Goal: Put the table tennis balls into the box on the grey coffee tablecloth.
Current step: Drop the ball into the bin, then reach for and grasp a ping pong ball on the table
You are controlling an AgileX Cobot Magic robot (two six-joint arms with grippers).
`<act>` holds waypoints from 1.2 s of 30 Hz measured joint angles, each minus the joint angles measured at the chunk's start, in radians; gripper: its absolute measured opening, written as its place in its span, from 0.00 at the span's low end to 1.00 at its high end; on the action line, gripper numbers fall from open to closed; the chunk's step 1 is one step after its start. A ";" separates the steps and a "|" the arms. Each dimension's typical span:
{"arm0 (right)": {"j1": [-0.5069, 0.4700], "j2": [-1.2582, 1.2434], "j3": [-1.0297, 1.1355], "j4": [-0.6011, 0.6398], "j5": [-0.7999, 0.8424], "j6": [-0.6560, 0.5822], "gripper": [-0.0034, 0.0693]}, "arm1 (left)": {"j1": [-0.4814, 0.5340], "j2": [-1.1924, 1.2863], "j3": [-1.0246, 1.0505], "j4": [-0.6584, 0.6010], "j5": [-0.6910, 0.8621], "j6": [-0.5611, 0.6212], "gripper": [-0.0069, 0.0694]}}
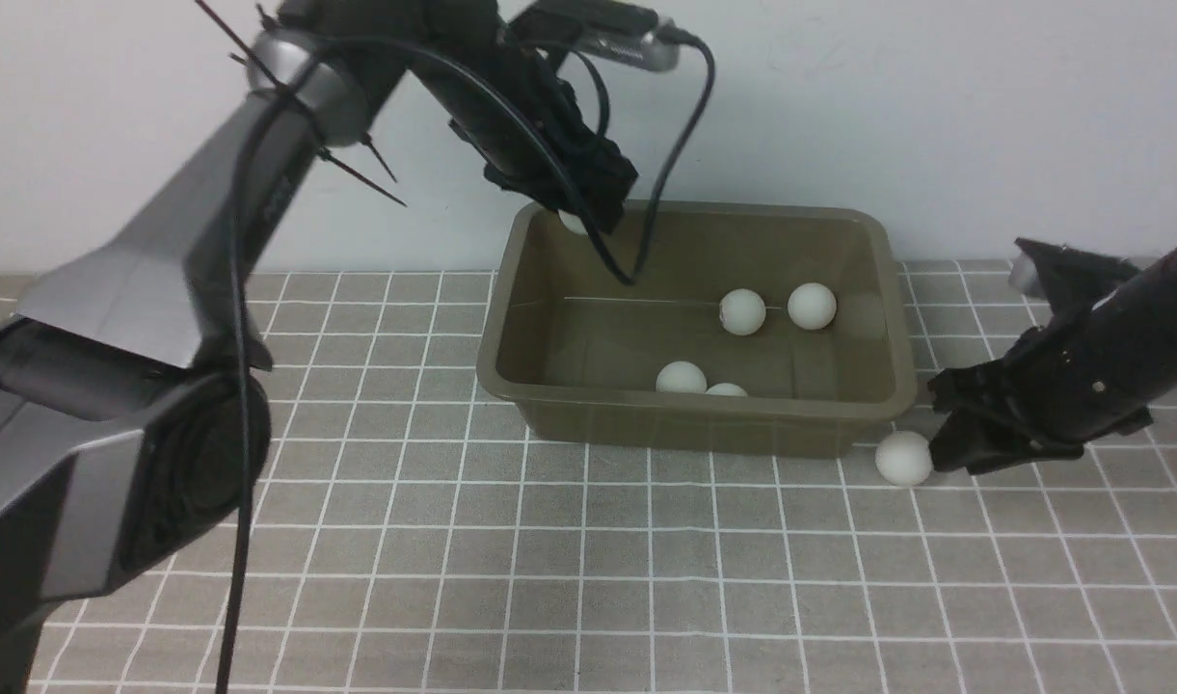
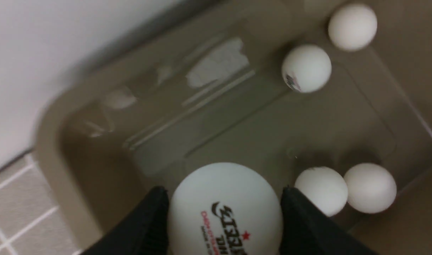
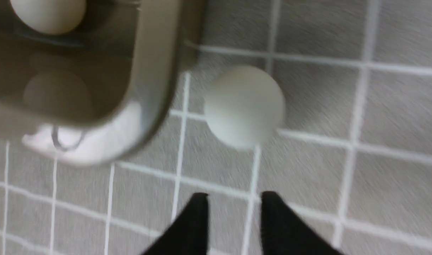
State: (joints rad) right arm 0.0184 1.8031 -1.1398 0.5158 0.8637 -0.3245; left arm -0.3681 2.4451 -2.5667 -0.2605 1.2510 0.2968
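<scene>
The olive-brown box (image 1: 694,413) stands on the grey coffee tablecloth (image 1: 549,559). Several table tennis balls lie inside it, two at the back (image 1: 742,311) and two by the near wall (image 1: 682,377). My left gripper (image 1: 580,214) hangs over the box's far left corner, shut on a white ball with printed marks (image 2: 224,209). Another ball (image 1: 903,458) rests on the cloth just outside the box's near right corner. My right gripper (image 1: 940,439) is low beside that ball. In the right wrist view, the right gripper (image 3: 235,195) is open a little, with the ball (image 3: 244,106) ahead of the tips, apart from them.
A white wall (image 1: 935,116) rises right behind the box. The left arm's black cable (image 1: 651,231) dangles above the box. That arm's bulky links (image 1: 145,386) fill the left foreground.
</scene>
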 joint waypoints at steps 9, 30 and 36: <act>0.035 0.076 0.003 0.001 -0.167 -0.054 0.80 | -0.014 0.028 0.002 0.041 0.000 -0.041 0.89; 0.099 0.077 0.010 -0.126 -0.217 -0.026 0.55 | 0.082 -0.288 0.005 0.147 0.006 -0.129 0.08; 0.101 -0.143 0.010 -0.243 -0.016 0.132 0.55 | 0.135 -0.460 0.119 0.165 0.008 -0.131 0.08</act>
State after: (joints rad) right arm 0.1195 1.6596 -1.1296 0.2723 0.8479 -0.1930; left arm -0.2335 1.9851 -2.4482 -0.0954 1.2593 0.1660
